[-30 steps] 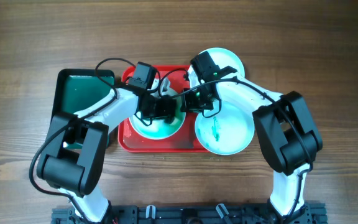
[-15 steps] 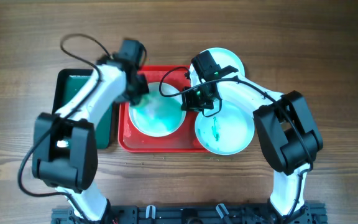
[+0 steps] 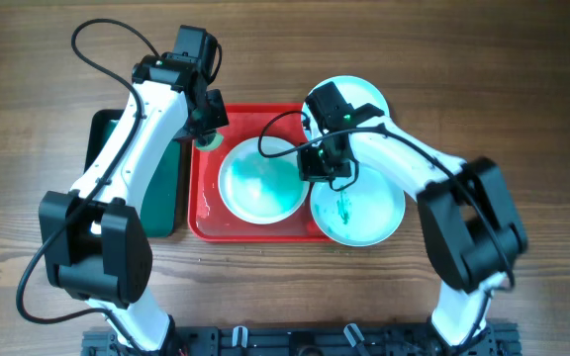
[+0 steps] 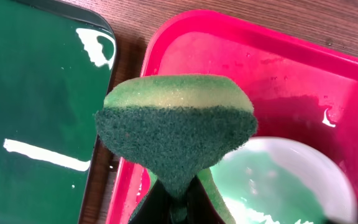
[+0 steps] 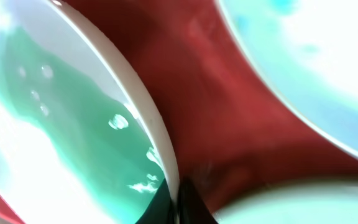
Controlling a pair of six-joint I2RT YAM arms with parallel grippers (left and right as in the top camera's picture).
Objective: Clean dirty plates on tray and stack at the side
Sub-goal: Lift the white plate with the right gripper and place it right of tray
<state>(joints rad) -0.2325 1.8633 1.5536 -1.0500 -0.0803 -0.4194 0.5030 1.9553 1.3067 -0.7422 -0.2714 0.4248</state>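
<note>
A pale aqua plate (image 3: 258, 184) lies in the red tray (image 3: 206, 222), also seen in the left wrist view (image 4: 278, 180) and the right wrist view (image 5: 61, 137). My right gripper (image 3: 310, 166) is shut on its right rim (image 5: 166, 168). A second aqua plate with a teal scribble (image 3: 357, 210) overlaps the tray's right edge. A third plate (image 3: 364, 96) lies behind it, over the tray's far right corner. My left gripper (image 3: 206, 127) is shut on a green and yellow sponge (image 4: 176, 134), held above the tray's far left corner (image 4: 166, 43).
A dark green tray (image 3: 117, 138) lies left of the red tray and shows in the left wrist view (image 4: 36, 99). Wooden table surrounds both. Black cables loop above each arm.
My left gripper has lifted the sponge off the aqua plate and moved back and left to the tray's far left corner. My right gripper keeps its hold on the plate's rim.
</note>
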